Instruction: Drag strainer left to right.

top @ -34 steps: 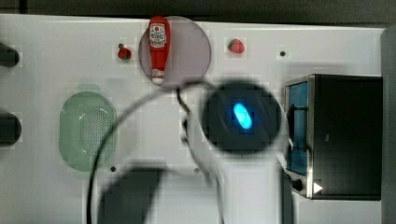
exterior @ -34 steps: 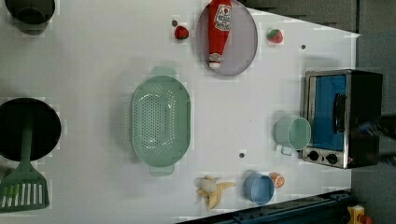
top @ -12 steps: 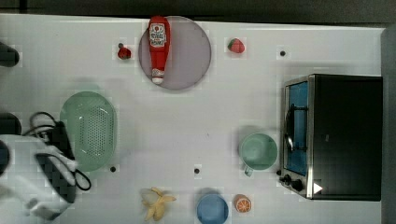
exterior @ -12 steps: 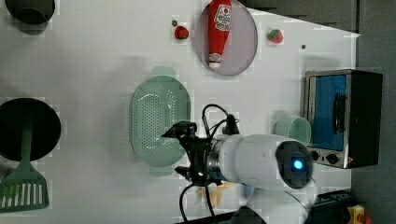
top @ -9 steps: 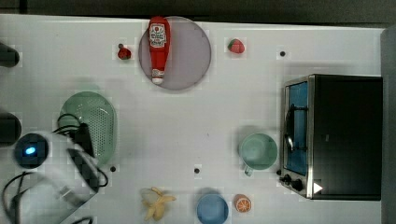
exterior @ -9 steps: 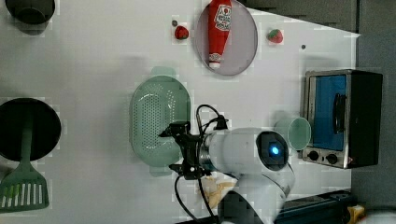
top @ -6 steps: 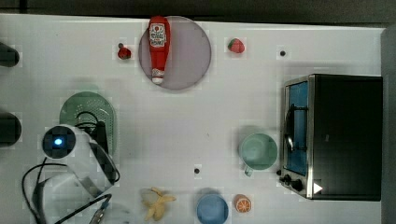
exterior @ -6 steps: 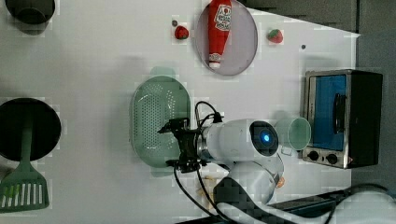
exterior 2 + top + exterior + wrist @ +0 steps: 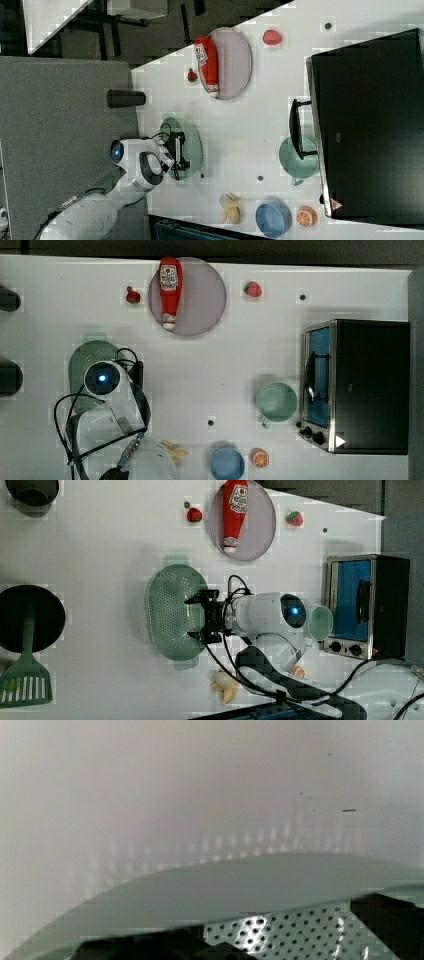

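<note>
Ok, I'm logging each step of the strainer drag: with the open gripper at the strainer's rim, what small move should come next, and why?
Probably keep the gripper low and open and ease it to the right so its fingers drag the strainer along. In the left view the jaws stand open at the strainer's right side, and nothing is gripped. The wrist view shows the strainer's perforated wall close by, so the gripper seems low enough.

Showing a pale mint-green strainer dotted all over with small holes, lying at the black gripper with its spread jaws. Glowing blue, a small light on the white arm behind the jaws. Resting on a white table. Farther from the jaws: a red ketchup bottle with a white cap lying on a grey plate, a mint-green mug, a blue bowl, a yellow banana.
</note>
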Action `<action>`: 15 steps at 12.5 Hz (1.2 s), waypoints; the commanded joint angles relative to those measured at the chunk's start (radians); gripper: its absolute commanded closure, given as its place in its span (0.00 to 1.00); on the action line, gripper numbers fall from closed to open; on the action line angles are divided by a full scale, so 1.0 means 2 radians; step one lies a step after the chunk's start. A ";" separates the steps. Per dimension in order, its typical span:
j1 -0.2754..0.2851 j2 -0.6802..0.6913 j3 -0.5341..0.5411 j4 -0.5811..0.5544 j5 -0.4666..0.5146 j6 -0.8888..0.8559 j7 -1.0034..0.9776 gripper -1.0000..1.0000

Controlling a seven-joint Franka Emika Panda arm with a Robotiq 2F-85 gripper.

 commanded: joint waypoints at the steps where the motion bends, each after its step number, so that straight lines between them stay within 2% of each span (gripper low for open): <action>1: 0.024 -0.008 0.001 0.007 -0.006 -0.009 0.020 0.00; 7: 0.008 -0.034 -0.034 -0.020 -0.020 -0.006 0.016 0.00; 11: -0.019 -0.051 -0.049 -0.044 -0.021 -0.006 0.001 0.00; 15: -0.047 -0.057 -0.070 -0.056 -0.021 -0.006 -0.067 0.00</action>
